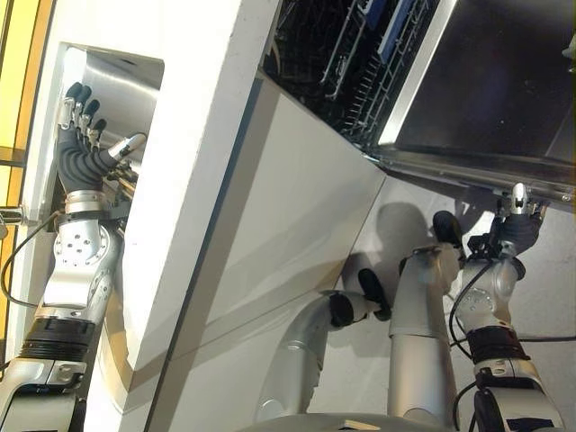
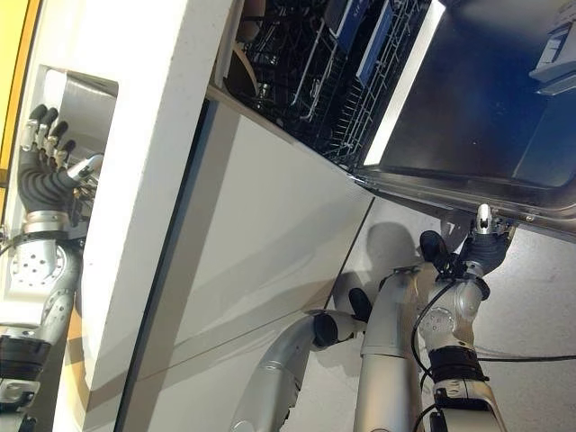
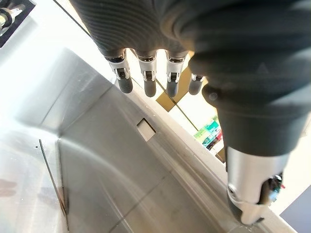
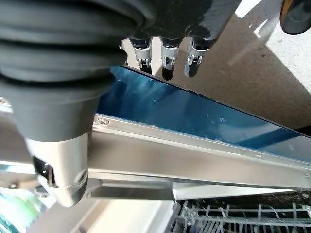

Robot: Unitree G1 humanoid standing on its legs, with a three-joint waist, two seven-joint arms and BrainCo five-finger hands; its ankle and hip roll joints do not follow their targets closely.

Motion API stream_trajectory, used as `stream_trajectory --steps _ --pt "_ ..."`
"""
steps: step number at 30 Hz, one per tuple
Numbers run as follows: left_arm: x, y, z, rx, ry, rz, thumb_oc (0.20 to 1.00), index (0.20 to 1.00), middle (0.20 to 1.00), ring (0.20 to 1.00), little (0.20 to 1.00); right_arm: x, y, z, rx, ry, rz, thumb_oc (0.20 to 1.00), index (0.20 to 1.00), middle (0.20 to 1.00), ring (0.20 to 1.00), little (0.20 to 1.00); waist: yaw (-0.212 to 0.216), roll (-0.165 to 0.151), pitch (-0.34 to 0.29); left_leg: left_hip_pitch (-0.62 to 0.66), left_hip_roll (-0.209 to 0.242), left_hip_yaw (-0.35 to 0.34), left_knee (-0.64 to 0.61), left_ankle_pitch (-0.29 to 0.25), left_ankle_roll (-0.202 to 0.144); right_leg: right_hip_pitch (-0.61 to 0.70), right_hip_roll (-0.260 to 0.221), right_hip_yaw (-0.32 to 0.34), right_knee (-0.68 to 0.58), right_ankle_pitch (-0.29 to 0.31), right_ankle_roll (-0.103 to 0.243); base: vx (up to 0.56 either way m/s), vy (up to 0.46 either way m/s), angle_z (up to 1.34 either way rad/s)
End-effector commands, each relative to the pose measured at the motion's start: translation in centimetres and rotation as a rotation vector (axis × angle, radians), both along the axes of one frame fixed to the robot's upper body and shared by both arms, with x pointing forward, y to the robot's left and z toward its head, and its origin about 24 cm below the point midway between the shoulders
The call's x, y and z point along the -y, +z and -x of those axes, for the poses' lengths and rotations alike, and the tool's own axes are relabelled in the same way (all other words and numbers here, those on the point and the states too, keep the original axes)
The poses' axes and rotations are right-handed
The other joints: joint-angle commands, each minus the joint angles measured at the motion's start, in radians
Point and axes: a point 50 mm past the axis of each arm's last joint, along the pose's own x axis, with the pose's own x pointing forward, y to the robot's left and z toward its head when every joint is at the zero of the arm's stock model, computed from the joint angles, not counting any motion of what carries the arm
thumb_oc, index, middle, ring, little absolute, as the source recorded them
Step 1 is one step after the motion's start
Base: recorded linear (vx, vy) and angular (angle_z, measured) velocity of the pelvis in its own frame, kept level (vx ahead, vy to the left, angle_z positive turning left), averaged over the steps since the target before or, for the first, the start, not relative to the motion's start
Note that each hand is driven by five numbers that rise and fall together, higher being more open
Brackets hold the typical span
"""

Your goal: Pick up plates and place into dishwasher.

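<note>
Left hand (image 1: 83, 153) up at the upper left of the frame, reaching into the brushed stainless steel sink basin (image 3: 97, 145) sunk into the thick white countertop slab (image 1: 193, 180), fingers (image 3: 148, 82) straight and spread, thumb out to the side, holding nothing (bare metal past the fingertips in the wrist view). Right hand (image 1: 515, 220) over at the right edge, tucked just under the lip of the open steel dishwasher door (image 1: 504, 99), fingers (image 4: 167, 60) extended against the door's underside, thumb up by the edge, not wrapped round anything. Dark wire dishwasher rack (image 1: 346, 63) pushed in along the top centre. Can't make out any plates, not in the sink, not in either hand.
</note>
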Motion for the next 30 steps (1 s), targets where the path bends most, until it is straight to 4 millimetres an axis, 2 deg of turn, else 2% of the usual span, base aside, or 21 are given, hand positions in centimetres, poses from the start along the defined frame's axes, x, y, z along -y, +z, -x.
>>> stream_trajectory --steps 1,6,7,9,13,21,30 --pt "8.7 -3.3 -0.5 -0.017 -0.273 0.221 1.000 1.000 1.000 1.000 1.000 -8.0 17.2 -2.2 0.651 0.426 0.520 1.000 1.000 1.000 1.000 1.000 -0.055 0.045 0.175 0.006 0.014 -0.133 -0.058 0.087 -0.064 0.076 0.069 -0.108 0.045 -0.107 -0.123 0.00 0.000 0.00" --pt "7.6 -3.5 -0.2 -0.020 -0.258 0.242 1.000 1.000 1.000 1.000 1.000 -9.3 19.5 -0.6 0.759 0.465 0.632 1.000 1.000 1.000 1.000 1.000 -0.047 0.030 0.175 0.046 0.017 -0.151 -0.111 0.113 -0.073 0.121 0.064 -0.124 -0.014 -0.090 -0.118 -0.03 0.024 -0.09" --pt "7.4 -3.4 -0.2 -0.015 -0.255 0.247 1.000 1.000 1.000 1.000 1.000 -9.5 19.9 -0.3 0.779 0.471 0.654 1.000 1.000 1.000 1.000 1.000 -0.048 0.027 0.175 0.035 0.018 -0.144 -0.126 0.142 -0.070 0.113 0.061 -0.126 -0.037 -0.055 -0.120 -0.08 0.042 -0.08" --pt "6.8 -3.5 -0.1 -0.020 -0.251 0.254 1.000 1.000 1.000 1.000 1.000 -10.0 20.9 0.3 0.818 0.489 0.703 1.000 1.000 1.000 1.000 1.000 -0.043 0.019 0.175 0.064 0.020 -0.153 -0.150 0.150 -0.073 0.147 0.060 -0.133 -0.067 -0.050 -0.119 -0.03 0.059 -0.07" --pt "6.1 -3.6 0.2 -0.025 -0.247 0.272 1.000 1.000 1.000 1.000 1.000 -10.7 21.5 1.0 0.844 0.514 0.768 1.000 1.000 1.000 1.000 1.000 -0.031 0.002 0.175 0.108 0.016 -0.174 -0.181 0.160 -0.076 0.205 0.059 -0.143 -0.110 -0.042 -0.117 0.04 0.054 -0.03" --pt "4.6 -3.9 0.6 -0.041 -0.249 0.286 1.000 1.000 1.000 1.000 1.000 -11.4 21.4 1.2 0.796 0.527 0.862 1.000 1.000 1.000 1.000 1.000 -0.008 -0.042 0.175 0.184 0.013 -0.210 -0.212 0.166 -0.083 0.322 0.043 -0.175 -0.193 -0.021 -0.116 0.03 0.025 0.04" --pt "4.2 -4.0 0.9 -0.057 -0.255 0.263 1.000 1.000 1.000 1.000 1.000 -12.1 19.7 0.3 0.713 0.563 0.846 1.000 1.000 1.000 1.000 1.000 0.049 -0.129 0.175 0.262 0.015 -0.262 -0.231 0.167 -0.082 0.471 0.025 -0.229 -0.284 0.010 -0.112 0.02 -0.029 0.21"
